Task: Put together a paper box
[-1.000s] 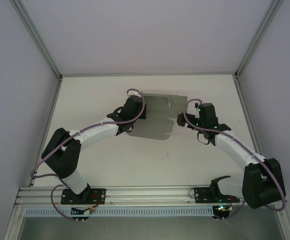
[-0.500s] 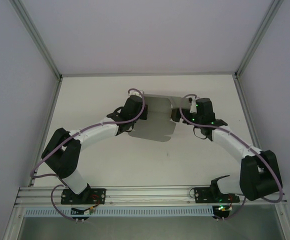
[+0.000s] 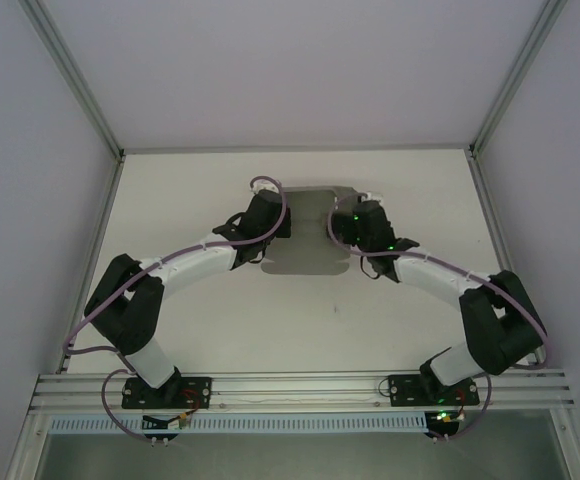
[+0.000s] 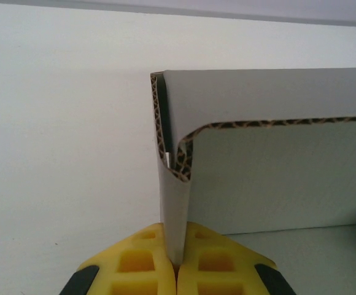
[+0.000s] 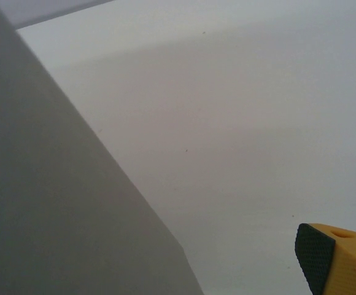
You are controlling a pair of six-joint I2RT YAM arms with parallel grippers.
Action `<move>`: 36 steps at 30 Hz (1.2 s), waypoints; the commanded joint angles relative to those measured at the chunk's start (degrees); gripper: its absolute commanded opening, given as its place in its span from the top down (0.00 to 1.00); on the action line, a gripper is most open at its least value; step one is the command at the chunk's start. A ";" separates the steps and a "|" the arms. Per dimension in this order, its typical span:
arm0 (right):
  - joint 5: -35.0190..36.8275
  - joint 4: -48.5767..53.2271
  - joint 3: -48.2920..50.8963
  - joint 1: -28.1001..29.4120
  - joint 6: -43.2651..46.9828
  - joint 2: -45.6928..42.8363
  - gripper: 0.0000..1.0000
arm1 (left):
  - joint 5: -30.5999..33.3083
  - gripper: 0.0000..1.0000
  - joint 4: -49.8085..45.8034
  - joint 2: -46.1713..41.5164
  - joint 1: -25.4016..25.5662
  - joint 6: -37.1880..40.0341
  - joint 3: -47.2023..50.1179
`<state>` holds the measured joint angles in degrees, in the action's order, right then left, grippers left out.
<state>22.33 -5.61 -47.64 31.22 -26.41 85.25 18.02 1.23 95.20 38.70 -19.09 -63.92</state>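
One piece of plain grey corrugated cardboard, the paper box, looks about halfway between flat sheet and finished box. It lies on the white surface between the two end effectors, with at least one wall stood up and a flap doubled over at that wall's top corner.

The left end effector has its yellow fingers pressed tight together on the top edge of the upright wall. The wall runs straight ahead of it, and the folded corner, fluted edge showing, sits just beyond the grip. The right end effector is spread as wide as it goes and holds nothing. A grey panel of the box stands close on its left, while one black-tipped yellow finger hangs over bare surface on the other side. I cannot tell whether that panel touches it.

The worry, to my eye, is the narrow pinch. It has only a thin strip of board, so a sideways shove from the right end effector could drag the wall out of it or crease the wall. The doubled flap looks springy and might pop back open if nothing locks it. The box looks light, so it could simply skate across the smooth surface instead of folding. An open finger could also catch the panel's edge and crumple it.
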 commanded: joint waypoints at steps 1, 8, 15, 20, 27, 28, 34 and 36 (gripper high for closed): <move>10.97 -2.23 -2.09 3.31 -0.23 2.23 0.00 | -4.35 1.00 4.43 -0.38 1.17 -1.79 -1.92; 15.12 -0.85 -2.00 4.48 0.69 1.84 0.00 | -2.16 1.00 5.14 0.13 1.17 -1.21 -0.94; 9.38 3.85 2.20 2.30 6.22 -5.89 0.00 | 1.97 1.00 13.57 5.60 0.24 4.15 3.06; 0.43 8.21 6.72 -4.19 4.70 -14.06 0.00 | 2.98 1.00 20.19 8.63 0.31 5.94 6.24; -8.48 11.59 2.23 -10.66 6.08 -15.00 0.00 | 5.67 1.00 27.01 11.71 1.45 9.78 9.30; -9.00 12.05 0.50 -10.74 6.26 -13.54 0.00 | 6.02 1.00 28.04 12.12 1.68 10.30 9.64; -20.63 16.37 -13.84 -10.99 7.16 -0.18 0.00 | 5.17 1.00 33.69 14.12 2.25 9.93 11.47; -24.22 17.12 -17.74 -10.96 7.21 4.38 0.00 | 5.07 1.00 35.52 14.90 2.38 10.12 12.30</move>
<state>6.44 8.49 -61.34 20.32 -20.45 85.38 22.63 30.87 109.06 40.58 -9.96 -53.19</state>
